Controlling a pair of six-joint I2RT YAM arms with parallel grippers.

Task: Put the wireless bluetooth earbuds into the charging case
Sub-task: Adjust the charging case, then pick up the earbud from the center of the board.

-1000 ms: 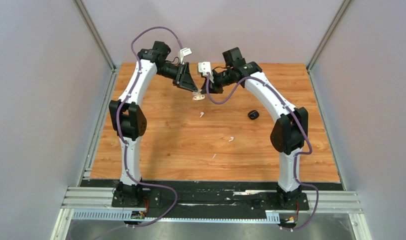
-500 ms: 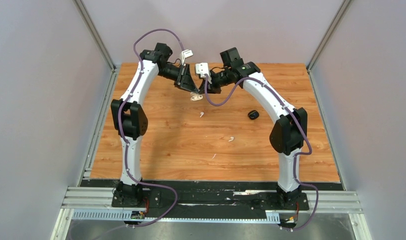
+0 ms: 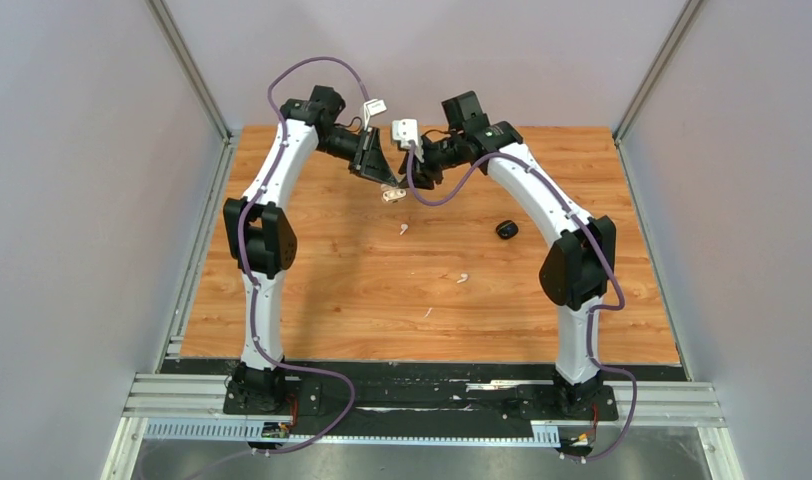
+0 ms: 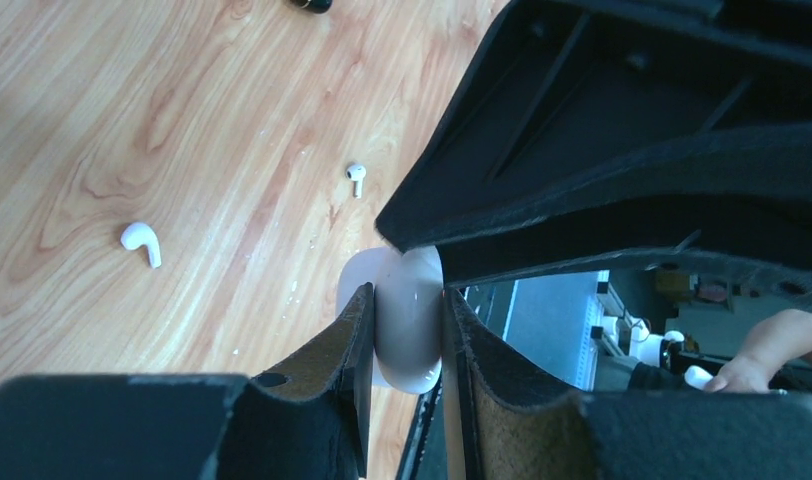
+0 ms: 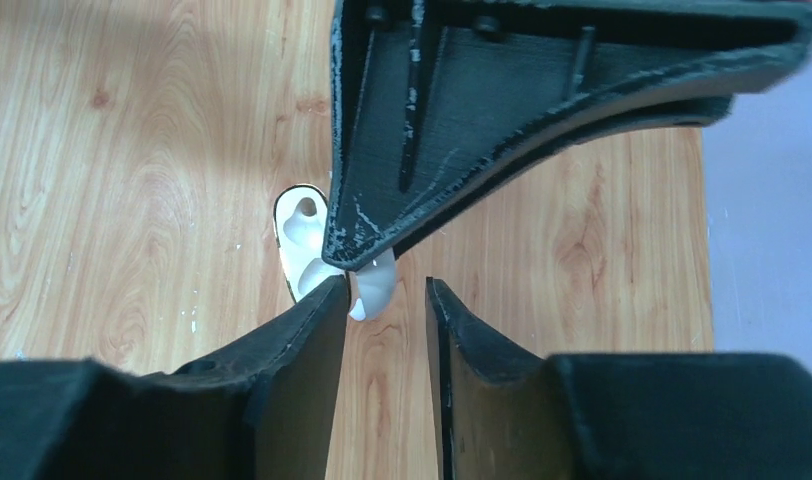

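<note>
The white charging case is clamped between the fingers of my left gripper, held well above the far middle of the table. In the right wrist view its lid stands open and shows a hollow. My right gripper is open right beside the case, with part of the case showing between its fingers. Its left finger is close to the case's lower tip. Two white earbuds lie on the wood: one just in front of the case, one nearer the middle. Both show in the left wrist view.
A small black oval object lies right of the middle, under the right arm's reach. A tiny white fleck sits nearer the front. Grey walls and metal rails enclose the wooden table on three sides.
My right gripper, shut a second ago, has opened beside the case. My left gripper has closed tighter on the case, which shifted slightly left.
</note>
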